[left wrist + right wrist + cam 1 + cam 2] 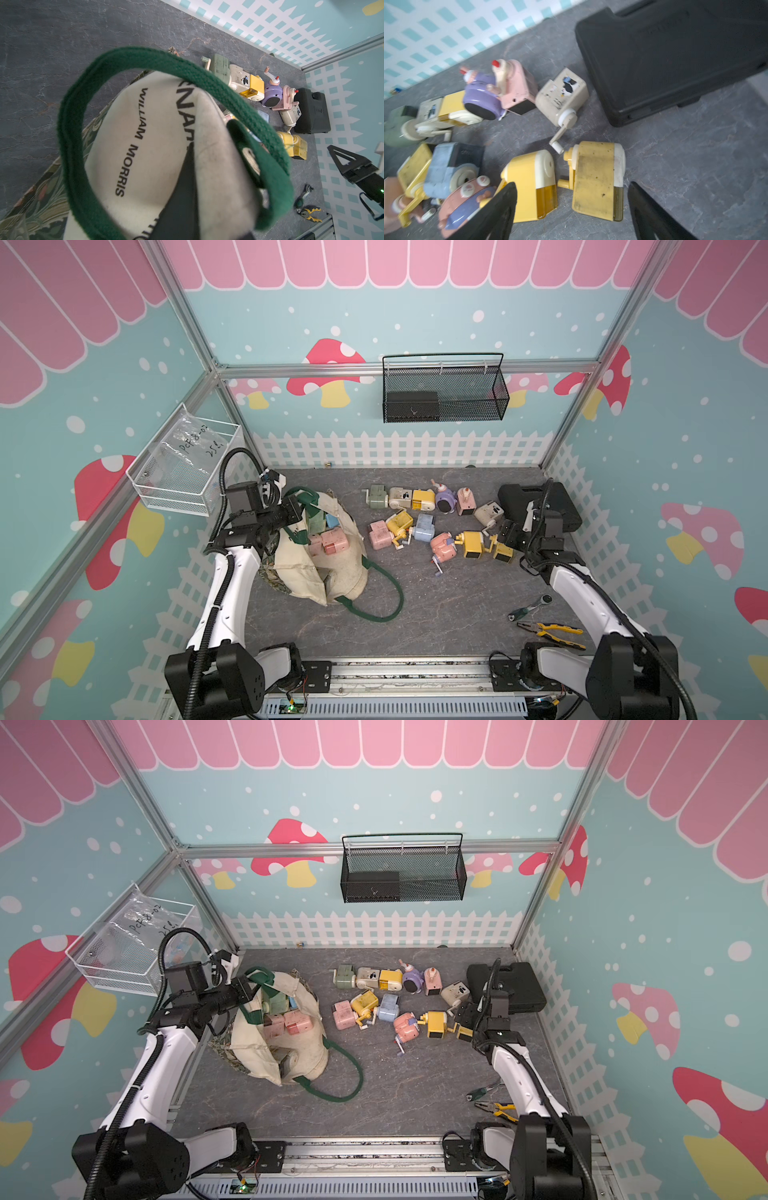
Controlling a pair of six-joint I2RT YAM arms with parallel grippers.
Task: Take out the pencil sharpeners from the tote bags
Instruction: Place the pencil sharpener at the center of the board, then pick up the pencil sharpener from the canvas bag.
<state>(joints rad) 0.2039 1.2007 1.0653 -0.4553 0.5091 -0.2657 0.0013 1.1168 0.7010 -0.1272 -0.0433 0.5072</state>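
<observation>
One tote bag (347, 568) is slumped on the left side of the counter (436, 614), mouth open toward the middle. The left end effector (296, 511) is clamped together on the bag's rim by a green strap handle (187, 70). That strap loops across the left wrist view and hides most of the bag mouth there. The second strap (390, 601) lies in a loop on the counter.

Twelve pencil sharpeners (424, 527) are out on the counter in a loose cluster between the bag and the black case (540, 502): four yellow, three pink, two cream, one green, one purple, one blue. At least four more show in the bag mouth (332, 541): two pink, one green, one blue.

The right end effector (572, 185) has its fingers spread apart and holds nothing. It hangs over a yellow sharpener (598, 180) at the cluster's right end, which lies on the counter clear of both fingers.

In the way: the one black case sits just behind the right end effector, and a cream sharpener's crank (560, 135) nearly touches the yellow one. One pair of yellow-handled pliers (548, 630) and one ratchet tool (532, 606) lie front right. One black mesh basket (469, 402) hangs on the back wall. One white wire basket (174, 489) on the left wall holds a clear plastic bag (191, 443).
</observation>
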